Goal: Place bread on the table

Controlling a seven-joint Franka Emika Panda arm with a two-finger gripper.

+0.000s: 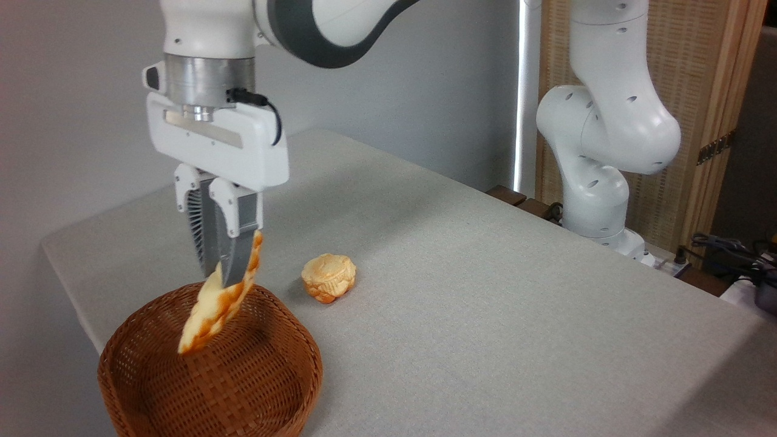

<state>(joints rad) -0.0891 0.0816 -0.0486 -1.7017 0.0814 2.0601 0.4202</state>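
- My hand (220, 273) is gripping the bread (217, 302) near its upper end, at left of frame.
- The loaf is hanging tilted above the wicker basket (267, 388), which is holding nothing.
- A bun (328, 277) is sitting on the bench (485, 303) beside the basket.

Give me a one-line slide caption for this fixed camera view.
Gripper holds the braided bread tilted above the wicker basket, small bun resting on the grey table.

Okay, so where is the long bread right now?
The bread hangs tilted in the gripper at the left of the camera view, above the wicker basket. The small bun lies on the table to its right.
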